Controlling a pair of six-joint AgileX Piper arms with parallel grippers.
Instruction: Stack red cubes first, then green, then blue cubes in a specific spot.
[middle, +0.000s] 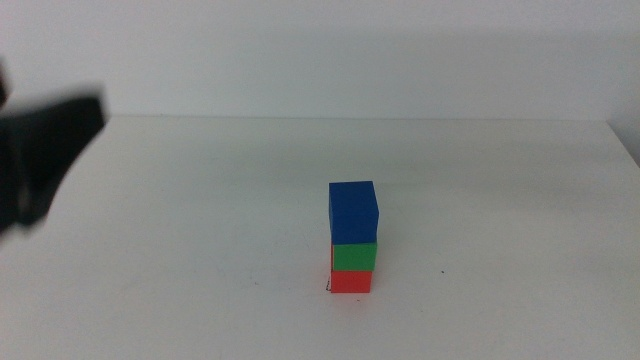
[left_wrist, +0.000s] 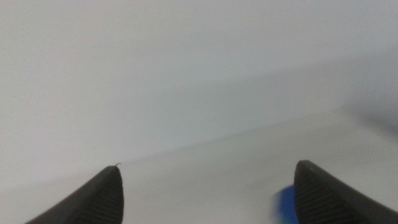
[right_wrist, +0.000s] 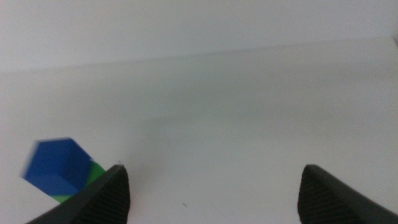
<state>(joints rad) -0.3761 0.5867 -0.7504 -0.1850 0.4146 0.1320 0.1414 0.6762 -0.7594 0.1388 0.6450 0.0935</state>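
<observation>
Dark left fingers (middle: 40, 165) raised at table's left, spread wide, empty.

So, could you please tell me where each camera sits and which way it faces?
Middle view: in front of the table, looking forward and down at the stack: blue cube on green cube on red cube; the left hand shows at the left edge.
Left wrist view: on the left arm, facing the back wall across the table, jaws apart.
Right wrist view: on the right arm, jaws apart.
Every view shows the blue cube.
</observation>
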